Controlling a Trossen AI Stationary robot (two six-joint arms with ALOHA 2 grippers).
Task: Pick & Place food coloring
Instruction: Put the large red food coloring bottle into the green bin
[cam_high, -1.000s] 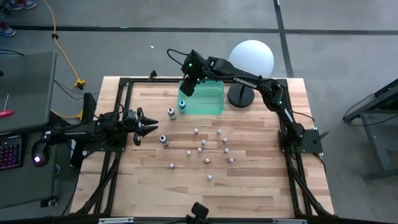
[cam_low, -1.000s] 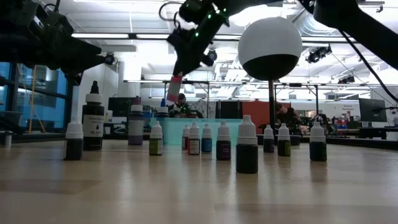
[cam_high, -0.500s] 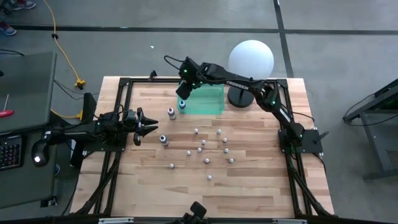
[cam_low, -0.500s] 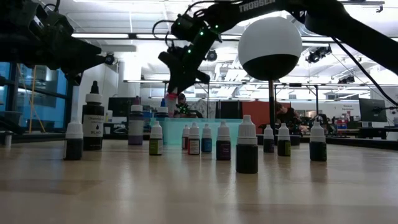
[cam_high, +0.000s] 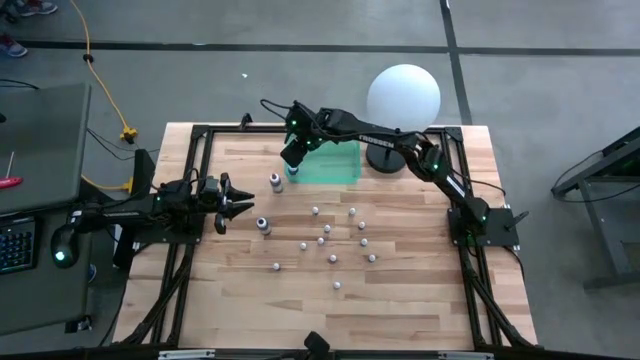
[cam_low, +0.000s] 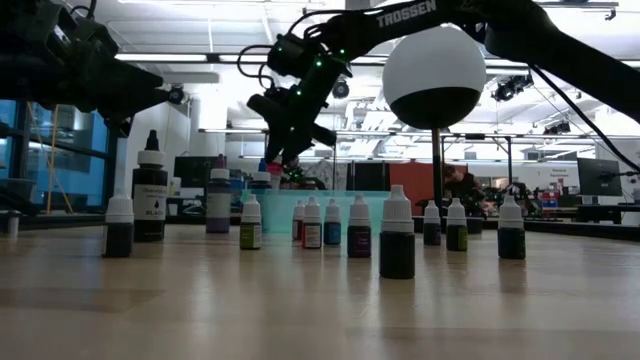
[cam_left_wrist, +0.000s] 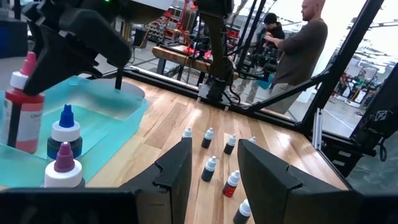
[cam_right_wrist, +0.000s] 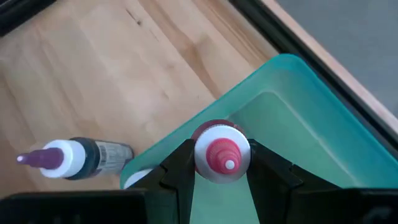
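Observation:
My right gripper (cam_high: 292, 152) hangs over the left end of the teal tray (cam_high: 335, 160), shut on a red food coloring bottle (cam_left_wrist: 22, 109). A blue-tipped bottle (cam_high: 293, 168) stands on its base in the tray's left end and a purple-tipped one (cam_high: 275, 181) just left of the tray. A dark bottle (cam_high: 263, 225) stands nearer. Several tiny white-capped bottles (cam_high: 332, 240) stand mid-table. My left gripper (cam_high: 238, 200) waits open at the table's left side, holding nothing. My right gripper pinches the red bottle's top end, at its white cap (cam_right_wrist: 222, 154), between its two fingers. The fingers come slanting down from above and from the table's right. The bottle hangs nearly upright below them over the tray's left corner (cam_right_wrist: 186, 134); whether its base touches the tray I cannot tell.
A big white sphere (cam_high: 404, 95) on a black stand sits just right of the tray at the far edge. A black frame (cam_high: 200, 135) rims the tabletop. People (cam_left_wrist: 305, 43) stand in the room beyond the table. Bare wood lies along the near edge (cam_high: 400, 310).
My right gripper has come down and gone a little toward the table's left edge with the red bottle, rolling at the wrist. The bottle, tilted and high above the tray a second ago, now hangs lower and nearly upright at the tray's left end.

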